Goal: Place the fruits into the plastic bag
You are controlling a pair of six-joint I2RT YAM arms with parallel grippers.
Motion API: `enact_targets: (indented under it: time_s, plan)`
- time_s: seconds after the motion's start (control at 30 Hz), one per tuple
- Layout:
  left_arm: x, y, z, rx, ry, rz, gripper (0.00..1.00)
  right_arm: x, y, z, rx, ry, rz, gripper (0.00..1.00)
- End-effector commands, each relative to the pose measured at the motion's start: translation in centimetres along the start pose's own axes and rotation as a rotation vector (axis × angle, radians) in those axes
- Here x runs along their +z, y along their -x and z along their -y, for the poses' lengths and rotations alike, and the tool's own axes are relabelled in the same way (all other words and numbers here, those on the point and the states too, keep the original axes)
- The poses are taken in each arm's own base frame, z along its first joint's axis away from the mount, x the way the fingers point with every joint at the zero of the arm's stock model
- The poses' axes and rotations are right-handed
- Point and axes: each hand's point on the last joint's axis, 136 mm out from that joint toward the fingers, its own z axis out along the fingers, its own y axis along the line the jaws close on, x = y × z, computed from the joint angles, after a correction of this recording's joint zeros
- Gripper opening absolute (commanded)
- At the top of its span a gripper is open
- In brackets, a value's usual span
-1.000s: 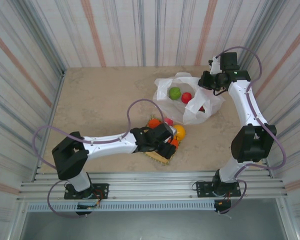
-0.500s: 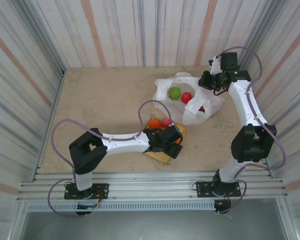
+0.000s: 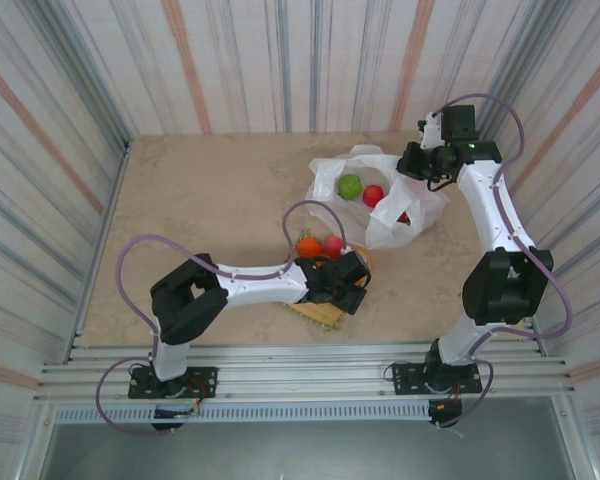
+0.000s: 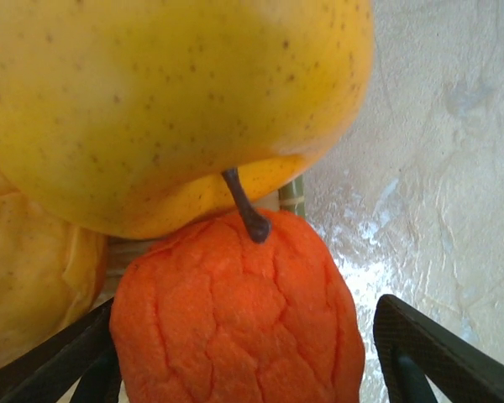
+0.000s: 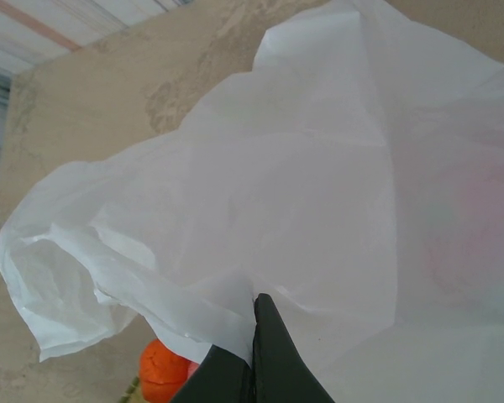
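My left gripper [image 3: 352, 276] hangs low over the fruits on the woven mat [image 3: 315, 312]. In the left wrist view it [image 4: 235, 340] stands open around a wrinkled orange fruit [image 4: 235, 311], with a gap between the fruit and the right finger [image 4: 428, 353]. A big yellow fruit [image 4: 176, 101] rests just beyond. An orange fruit [image 3: 308, 246] and a pink one [image 3: 332, 246] sit at the mat's far edge. The plastic bag [image 3: 380, 200] lies open at the back right, holding a green fruit [image 3: 350, 185] and a red one [image 3: 373, 195]. My right gripper [image 5: 256, 311] is shut on the bag's rim [image 5: 319, 185].
Striped walls enclose the beige table [image 3: 210, 200] on three sides. A metal rail [image 3: 300, 375] runs along the near edge. The left arm's purple cable [image 3: 310, 210] loops above the mat. Another red fruit [image 3: 404, 217] shows through the bag's side.
My left gripper has slid right over the mat, covering the yellow fruit from above, and its jaws have narrowed a little. The right arm and the bag have stayed still.
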Motion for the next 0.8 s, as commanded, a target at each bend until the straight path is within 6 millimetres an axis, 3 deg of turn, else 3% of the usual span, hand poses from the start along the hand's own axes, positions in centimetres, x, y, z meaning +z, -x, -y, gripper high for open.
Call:
enact_targets:
  time_s: [0.0, 0.27, 0.5, 0.63, 0.77]
  plan:
    - [0.4, 0.6, -0.1, -0.012, 0.024, 0.014, 0.75, -0.2, -0.2, -0.2, -0.009, 0.019, -0.004, 0.00]
    - [0.1, 0.7, -0.1, -0.010, 0.022, 0.017, 0.62, -0.2, -0.3, -0.1, -0.009, 0.019, -0.006, 0.00]
    - [-4.3, 0.7, 0.3, -0.014, -0.059, 0.055, 0.59, -0.2, -0.2, -0.1, -0.009, 0.020, -0.004, 0.00]
    - [-8.4, 3.2, -0.8, -0.031, -0.111, 0.152, 0.59, -0.2, -0.2, -0.1, -0.009, 0.023, -0.004, 0.00]
    - [-10.8, 6.7, -3.0, -0.053, -0.125, 0.250, 0.58, -0.3, -0.2, -0.1, -0.010, 0.020, -0.004, 0.00]
